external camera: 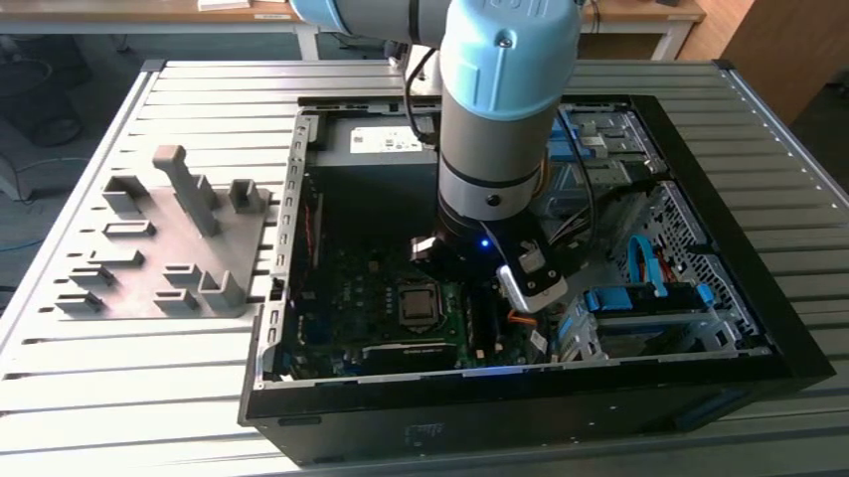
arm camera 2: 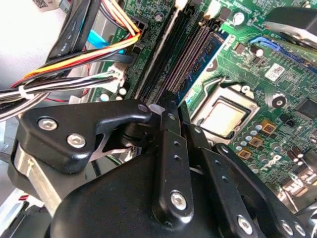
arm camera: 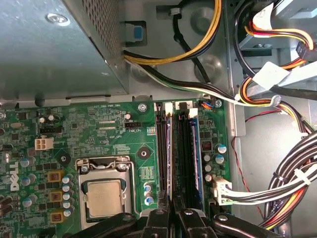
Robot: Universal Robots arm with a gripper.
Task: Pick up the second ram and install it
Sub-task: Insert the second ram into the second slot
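Gripper (arm camera 2: 171,106) grips second ram (arm camera: 194,148) upright in its slot at motherboard (arm camera: 104,124) three o'clock, seating it

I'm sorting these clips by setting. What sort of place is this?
Probably a robotics lab or assembly test bench: an open computer case lies on a slatted metal table, beside a grey fixture plate, with wooden desks behind.
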